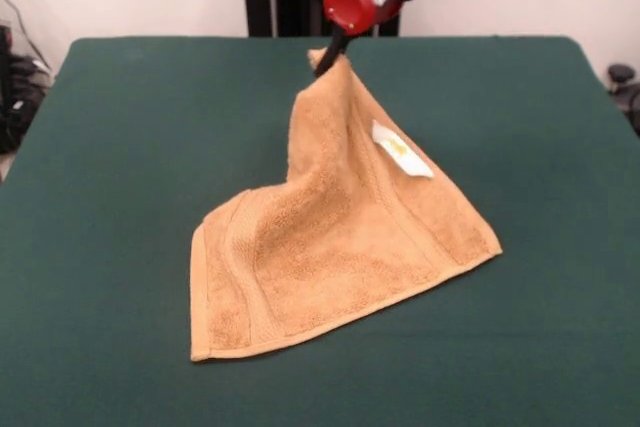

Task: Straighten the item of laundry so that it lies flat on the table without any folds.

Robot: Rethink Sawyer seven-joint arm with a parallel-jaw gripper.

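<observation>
My gripper [327, 59] is clamped on one corner of the tan terry towel [340, 237], lifted over the middle of the green desk [100, 147] (white label [402, 151] showing), so I should draw it toward the far edge, low and steady, before releasing.

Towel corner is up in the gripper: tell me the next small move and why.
Probably carry the pinched corner toward the table's far edge and lower it. The gripper holds one corner of the tan towel above the felt, so the cloth hangs tent-like with a fold down its middle and the white label on the slope, while the near corners already lie flat.
</observation>
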